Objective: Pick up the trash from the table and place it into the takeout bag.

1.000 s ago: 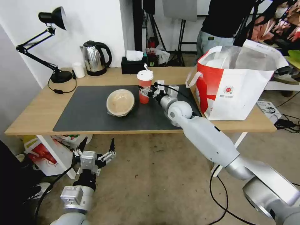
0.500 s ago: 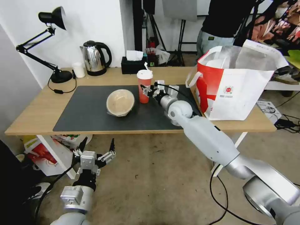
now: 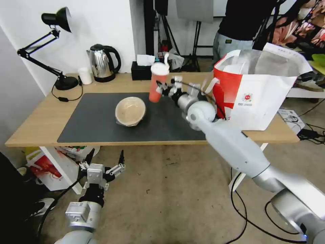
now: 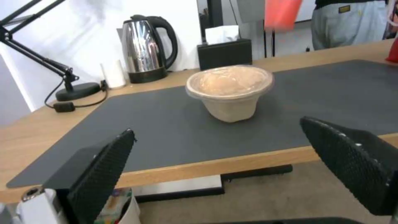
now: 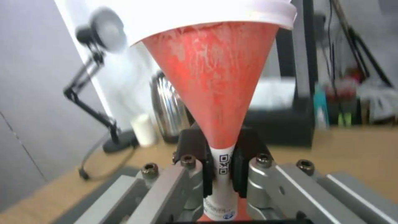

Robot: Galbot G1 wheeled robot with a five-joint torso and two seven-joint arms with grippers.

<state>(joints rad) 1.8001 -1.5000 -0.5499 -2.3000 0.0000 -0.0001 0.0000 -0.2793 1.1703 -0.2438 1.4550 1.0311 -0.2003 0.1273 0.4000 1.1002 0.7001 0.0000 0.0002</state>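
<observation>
The right gripper (image 3: 159, 88) has its fingers clamped on the body of the red cup (image 3: 157, 83); in the right wrist view the two dark pads (image 5: 195, 149) pinch the cup's middle from both sides. The cup hangs clear of the grey mat (image 3: 101, 125), tipped slightly, its white lid and straw on top. The right arm reaches across the table (image 3: 40, 125) from the robot's right side.

The step in hand looks like the carry: cup lifted, not yet at the bag. The takeout bag (image 3: 260, 101) stands at the right end of the table, mouth open, silvery lining showing, with something white and round already inside, probably the white bowl. The cup sits well apart from the bag opening.

The tan lidded bowl (image 3: 130, 111) rests on the mat, beside the place under the cup, untouched.

The left gripper (image 3: 101, 166) is held in front of the table edge, fingers spread wide and empty; its wrist view shows the black fingertips (image 4: 104, 168) apart, facing the tan bowl (image 4: 230, 90).

Next move likely calls for swinging the cup right, keeping it high enough to clear the bag's rim and the white loop handle (image 3: 206, 86), then letting go over the opening. Risk: the tilt could spill liquid, or the cup could snag the handle.
</observation>
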